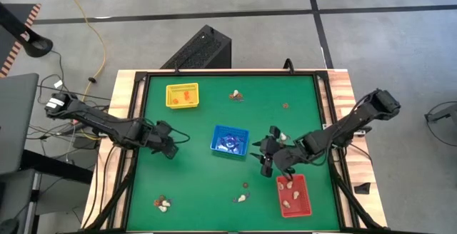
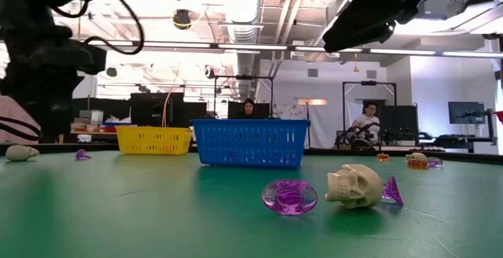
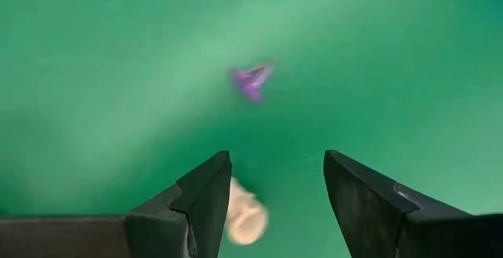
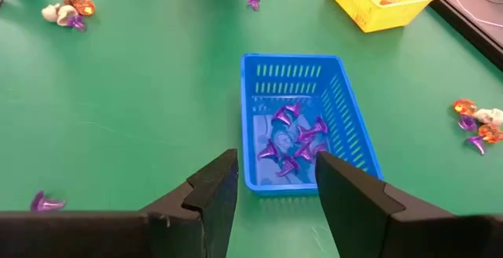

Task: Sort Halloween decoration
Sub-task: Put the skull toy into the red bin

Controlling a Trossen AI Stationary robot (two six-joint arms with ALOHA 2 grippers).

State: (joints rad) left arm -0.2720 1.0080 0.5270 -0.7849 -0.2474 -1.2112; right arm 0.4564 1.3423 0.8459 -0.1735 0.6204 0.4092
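My left gripper [image 1: 168,147] [image 3: 275,203] hangs open, pointing down over the green table left of the blue tray [image 1: 230,140]. Below it lie a cream skull trinket [image 3: 245,215], partly hidden by one finger, and a purple trinket [image 3: 251,81]. My right gripper [image 1: 267,157] [image 4: 275,203] stands open with nothing between its fingers, right of the blue tray [image 4: 302,120], which holds several purple trinkets [image 4: 295,140]. The red tray [image 1: 294,195] holds cream trinkets; the yellow tray [image 1: 182,95] holds orange ones.
Loose trinkets lie in small groups on the table: far middle [image 1: 235,95], far right [image 1: 285,105], near left [image 1: 164,203], near middle [image 1: 243,195], and one cream piece [image 1: 282,135] by the right gripper. A skull [image 2: 355,186] and a purple ring [image 2: 289,197] lie close to the low camera.
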